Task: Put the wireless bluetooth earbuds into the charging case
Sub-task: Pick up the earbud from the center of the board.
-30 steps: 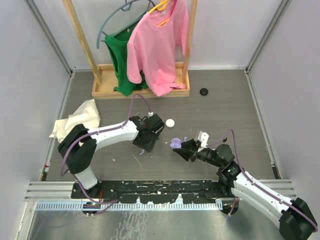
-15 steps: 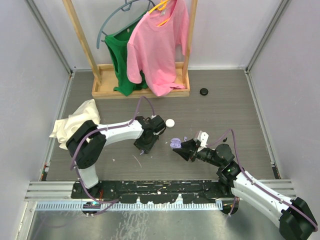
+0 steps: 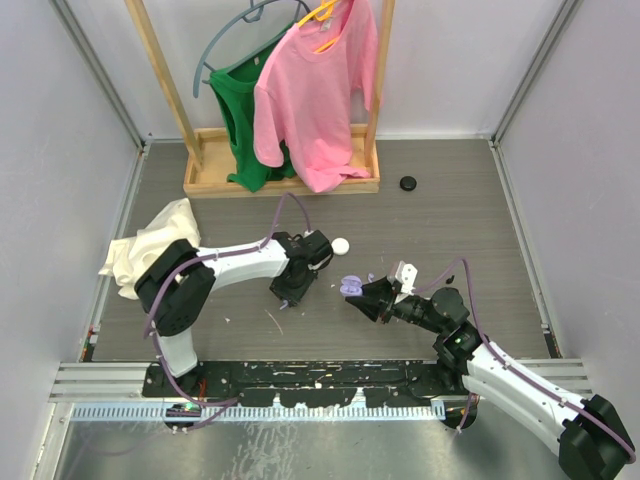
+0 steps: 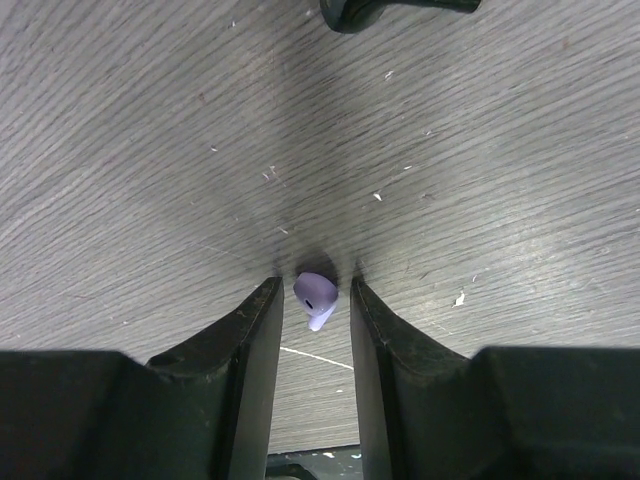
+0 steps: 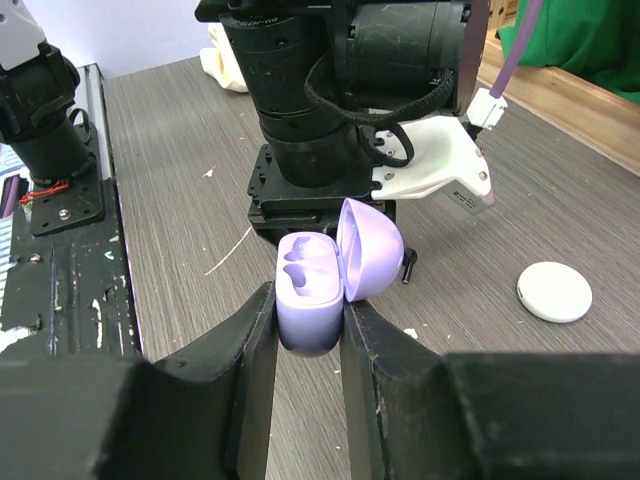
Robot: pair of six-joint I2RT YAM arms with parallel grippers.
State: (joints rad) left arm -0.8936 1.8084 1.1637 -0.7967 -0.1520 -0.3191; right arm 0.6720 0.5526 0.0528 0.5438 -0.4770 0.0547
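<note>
Straddling the lilac earbud [image 4: 316, 298] that lies on the tabletop [image 4: 150, 150], the left end effector [image 4: 314, 289] has a finger just beside each flank; whether they pinch it I cannot tell. The right end effector [image 5: 308, 300] is clenched on the lilac charging case [image 5: 312, 322], lid hinged open and wells facing up, likely so the earbud can drop straight in.

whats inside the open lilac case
Under the raised lid, the case shows two moulded wells, both empty, no earbud seated. The right gripper clamps its sides, so the lower body is covered.
</note>
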